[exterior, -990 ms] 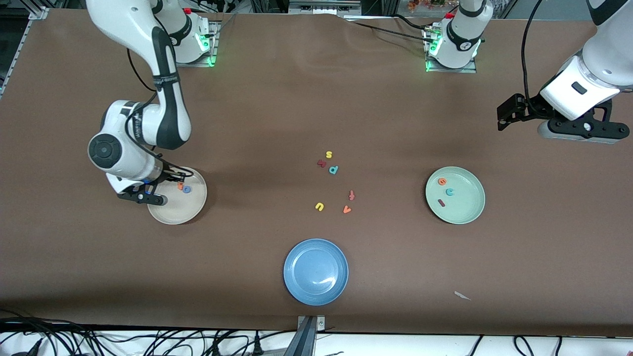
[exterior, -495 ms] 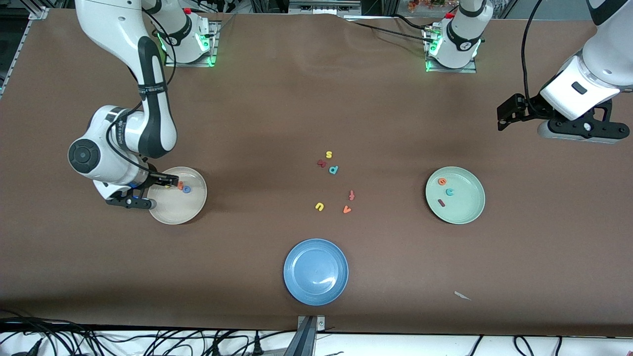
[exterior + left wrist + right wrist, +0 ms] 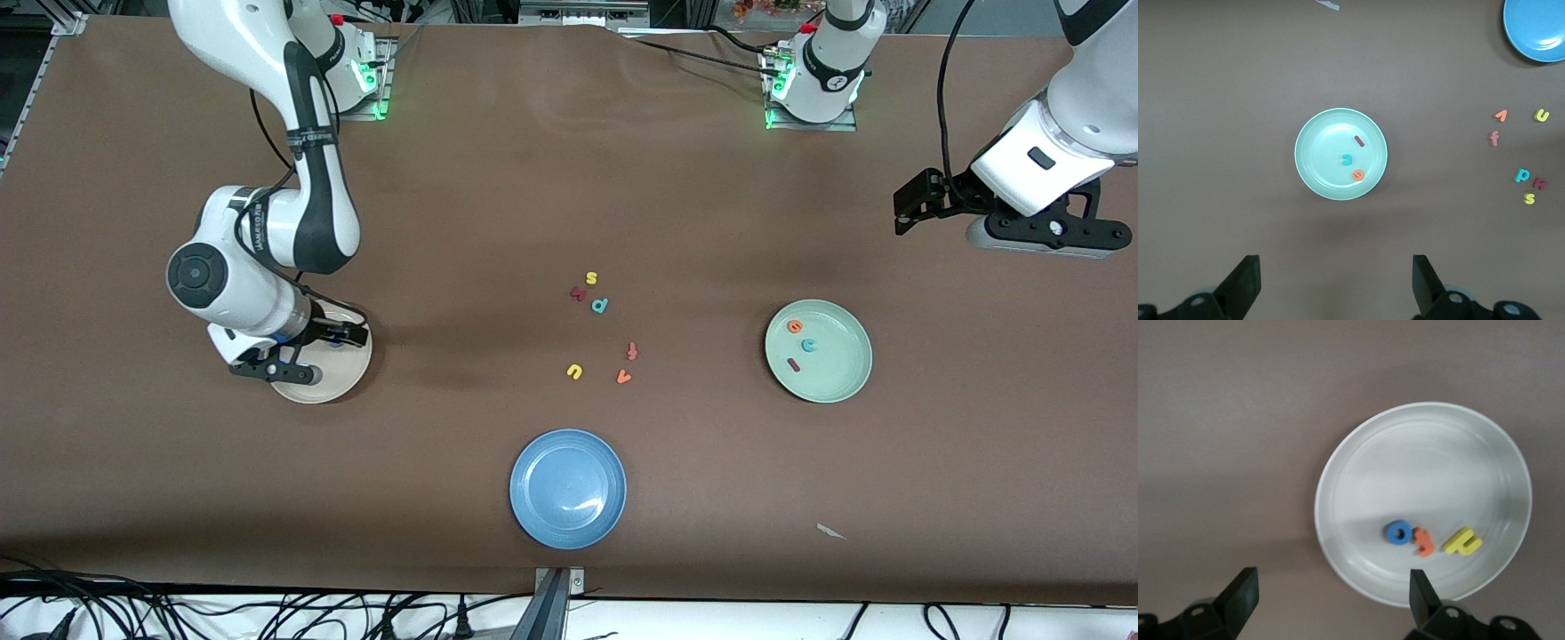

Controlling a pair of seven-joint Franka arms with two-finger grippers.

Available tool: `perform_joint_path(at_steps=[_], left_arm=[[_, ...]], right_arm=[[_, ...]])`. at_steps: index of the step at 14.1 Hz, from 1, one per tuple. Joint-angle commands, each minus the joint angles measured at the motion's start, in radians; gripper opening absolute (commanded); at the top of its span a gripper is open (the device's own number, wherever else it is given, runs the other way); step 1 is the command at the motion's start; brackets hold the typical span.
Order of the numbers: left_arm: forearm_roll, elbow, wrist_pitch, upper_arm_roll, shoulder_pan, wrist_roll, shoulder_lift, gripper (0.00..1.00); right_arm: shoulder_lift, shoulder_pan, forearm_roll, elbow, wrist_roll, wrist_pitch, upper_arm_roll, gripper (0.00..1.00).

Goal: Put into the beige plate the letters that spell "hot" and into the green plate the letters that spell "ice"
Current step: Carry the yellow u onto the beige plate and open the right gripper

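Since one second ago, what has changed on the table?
The right gripper let the yellow h go into the beige plate; its fingers now stand open above it. The left gripper and green plate stayed as before.

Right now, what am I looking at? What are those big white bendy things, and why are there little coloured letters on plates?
Those are two robot arms. One picture looks down from a high camera; the other two come from cameras on the arms' wrists. The right gripper hangs open over the round cream-beige plate, holding nothing. In that plate lie a yellow foam h, a blue ring-shaped o and an orange t: "hot". The left gripper waits open and empty in the air at its own end of the table. The pale green plate holds "ice": a dark red bar i, a teal c and an orange e. Spare letters lie mid-table, beside a blue plate.
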Motion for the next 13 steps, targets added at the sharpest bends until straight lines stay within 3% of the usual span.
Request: perform_joint_path(at_steps=[1,5,7,9,11,13], left_arm=[[0.023,0.019,-0.010,-0.004,0.004,0.013,0.004,1.00],[0.023,0.019,-0.010,-0.004,0.004,0.013,0.004,1.00],[0.022,0.019,-0.010,-0.004,0.004,0.013,0.004,1.00],[0.022,0.019,-0.010,-0.002,0.006,0.013,0.004,1.00],[0.022,0.019,-0.010,-0.002,0.006,0.013,0.004,1.00],[0.022,0.019,-0.010,-0.002,0.006,0.013,0.004,1.00]], right_arm=[[0.007,-0.001,0.017,0.098,0.091,-0.119,-0.006,1.00],[0.000,0.012,-0.004,0.137,0.137,-0.169,0.011,1.00],[-0.066,-0.094,-0.033,0.131,0.148,-0.189,0.130,1.00],[-0.131,-0.265,-0.093,0.122,0.162,-0.233,0.308,1.00],[-0.178,-0.362,-0.159,0.096,0.162,-0.233,0.405,1.00],[-0.226,-0.476,-0.169,0.065,0.160,-0.233,0.498,1.00]])
